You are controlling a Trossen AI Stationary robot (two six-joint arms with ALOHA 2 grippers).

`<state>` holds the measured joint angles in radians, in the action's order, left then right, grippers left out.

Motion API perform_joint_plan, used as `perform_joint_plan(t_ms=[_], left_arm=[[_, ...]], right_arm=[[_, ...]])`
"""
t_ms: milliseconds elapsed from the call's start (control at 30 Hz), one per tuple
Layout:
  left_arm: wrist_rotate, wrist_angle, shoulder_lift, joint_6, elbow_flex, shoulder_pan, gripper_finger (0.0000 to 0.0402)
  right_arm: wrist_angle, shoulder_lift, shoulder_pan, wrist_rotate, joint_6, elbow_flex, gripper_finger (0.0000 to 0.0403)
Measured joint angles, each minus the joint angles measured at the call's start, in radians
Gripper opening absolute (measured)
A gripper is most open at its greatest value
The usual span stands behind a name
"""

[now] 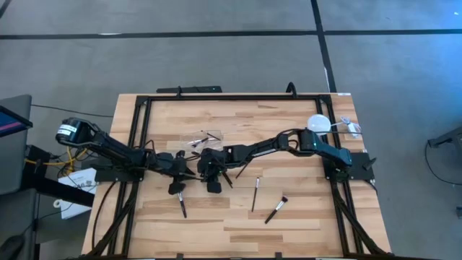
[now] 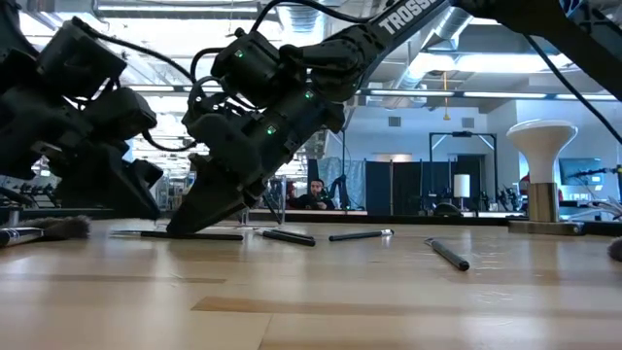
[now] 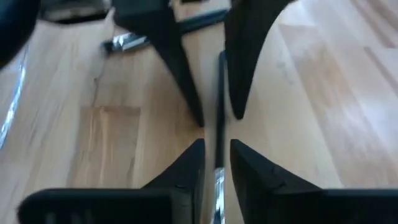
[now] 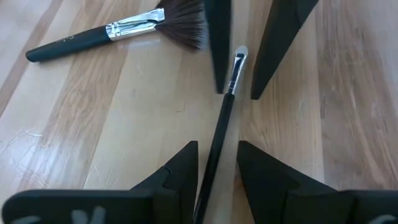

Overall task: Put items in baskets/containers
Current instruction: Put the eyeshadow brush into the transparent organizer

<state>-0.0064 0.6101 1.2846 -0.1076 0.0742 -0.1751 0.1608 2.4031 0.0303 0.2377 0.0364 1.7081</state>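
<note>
I see a slim makeup brush (image 4: 219, 134), dark handle, silver ferrule, small flat tip, lying flat mid-table. Its long axis runs from the right gripper (image 4: 216, 151) to the left gripper (image 3: 217, 151), tip toward the left one. Both straddle it, fingers narrowly apart, not clamped. A fan brush (image 4: 118, 31) lies beside it; the clear container (image 1: 204, 136) sits just behind.

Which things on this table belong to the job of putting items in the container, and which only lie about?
Job: slim brush, with left gripper and right gripper both open astride it; fan brush; loose brushes; clear container.
Lying about: white ball on its stand.
</note>
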Motion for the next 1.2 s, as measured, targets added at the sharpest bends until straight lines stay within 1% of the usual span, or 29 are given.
perform_joint_plan(t_ms=[133,233,300,400,600,700,767,900,933,1067,1200], left_arm=[[-0.016,0.024,0.000,0.040,0.000,-0.037,0.0087],[-0.074,0.028,0.017,0.048,0.001,-0.047,0.0087],[-0.093,0.045,0.051,0.048,0.001,-0.047,0.0086],[-0.092,0.138,0.138,0.046,0.001,-0.048,0.0086],[-0.075,0.367,0.367,0.044,0.002,-0.048,0.0086],[-0.082,0.440,0.437,0.041,0.000,-0.048,0.0084],[-0.081,0.470,0.457,0.039,-0.006,-0.048,0.0072],[-0.080,0.495,0.463,0.030,-0.030,-0.047,0.0019],[-0.079,0.497,0.463,0.019,-0.033,-0.047,0.0014],[-0.077,0.505,0.465,-0.004,-0.039,-0.047,0.0013],[-0.063,0.493,0.449,-0.006,-0.033,-0.047,0.0012]], right_arm=[[0.003,0.001,0.000,-0.001,-0.002,-0.001,0.0108],[0.003,0.001,0.000,-0.001,-0.002,-0.001,0.0108],[0.003,0.001,0.000,-0.002,-0.002,-0.001,0.0108],[0.002,0.001,0.000,-0.002,-0.002,-0.002,0.0108],[0.002,0.001,0.000,-0.002,-0.003,-0.002,0.0108],[0.008,0.000,0.003,-0.002,-0.003,-0.003,0.0108],[0.009,0.000,0.002,-0.003,-0.003,-0.004,0.0108],[0.010,0.000,0.002,-0.003,-0.003,-0.004,0.0108],[0.010,0.000,0.002,-0.003,-0.003,-0.004,0.0108],[0.010,-0.010,0.002,-0.010,-0.003,-0.004,0.0108],[0.024,-0.021,0.004,-0.049,-0.002,-0.005,0.0108]])
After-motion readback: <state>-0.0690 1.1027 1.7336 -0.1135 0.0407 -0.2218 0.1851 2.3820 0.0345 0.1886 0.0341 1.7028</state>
